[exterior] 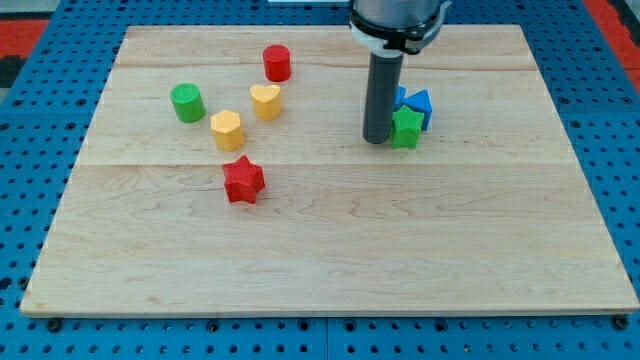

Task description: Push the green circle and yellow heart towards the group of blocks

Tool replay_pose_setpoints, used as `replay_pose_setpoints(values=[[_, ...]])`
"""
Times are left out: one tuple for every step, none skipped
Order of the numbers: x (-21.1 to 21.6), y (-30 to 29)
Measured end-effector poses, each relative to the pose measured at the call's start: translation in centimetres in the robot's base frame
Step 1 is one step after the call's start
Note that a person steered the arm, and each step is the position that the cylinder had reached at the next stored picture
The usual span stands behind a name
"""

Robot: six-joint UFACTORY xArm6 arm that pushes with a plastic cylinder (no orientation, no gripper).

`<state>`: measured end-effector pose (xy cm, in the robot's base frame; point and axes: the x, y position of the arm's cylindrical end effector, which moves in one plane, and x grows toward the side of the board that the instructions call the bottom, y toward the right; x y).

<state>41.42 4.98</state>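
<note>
The green circle [187, 102] sits at the view's upper left of the wooden board. The yellow heart [266, 101] lies to its right, just below the red cylinder [277, 63]. A yellow hexagon [227, 130] lies between them, lower down, and a red star [243, 180] lies below that. My tip [376, 139] is on the board right of centre, touching the left side of a green star [406, 129]. Blue blocks [418, 104] sit behind the green star, partly hidden by the rod. My tip is far to the right of the green circle and yellow heart.
The wooden board [330, 250] lies on a blue perforated table [30, 180]. The arm's dark body [395, 20] hangs over the board's top edge.
</note>
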Motion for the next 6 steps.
replay_pose_setpoints(values=[[1.9,-7.4],[0.7,-15.1],[2.7,-21.6],[-2.9,-25.9],[-7.4,-23.3],[-10.5,-12.2]])
